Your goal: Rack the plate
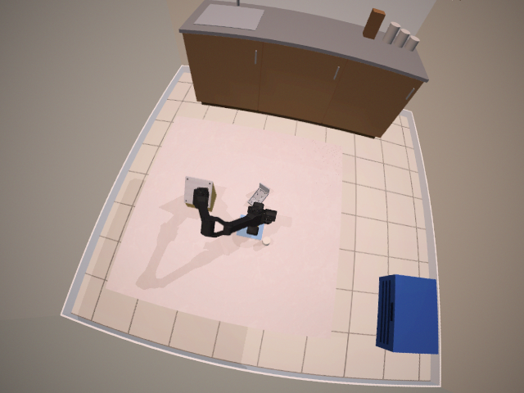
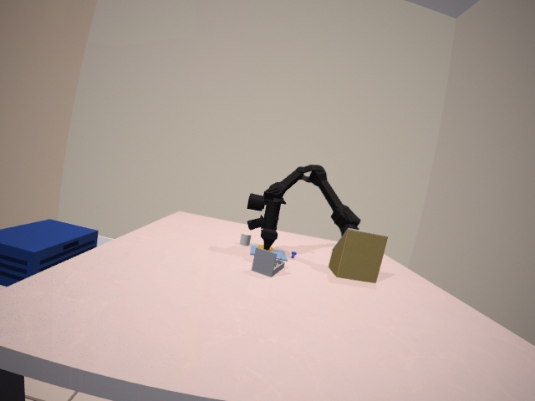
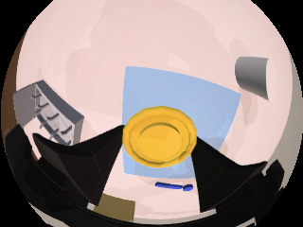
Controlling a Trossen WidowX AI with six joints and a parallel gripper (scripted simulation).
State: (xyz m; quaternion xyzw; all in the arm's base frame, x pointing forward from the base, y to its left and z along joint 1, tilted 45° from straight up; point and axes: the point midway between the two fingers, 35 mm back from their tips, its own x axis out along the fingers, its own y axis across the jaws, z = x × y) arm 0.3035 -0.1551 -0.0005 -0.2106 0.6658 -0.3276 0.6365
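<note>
The yellow plate lies flat, face up, over the blue mat; a sliver of the plate shows behind the rack in the exterior view. My gripper points down and is shut on the plate, one finger at each side of its rim. In the top view the arm hides the plate and fingertips. The grey dish rack stands beside the mat, to the left in the wrist view, with short rails and a tall end wall. No plate is in it.
The blue mat lies under the plate. A grey-white cylinder stands beside it. A small blue object lies near the mat. The arm's olive base block stands farther off.
</note>
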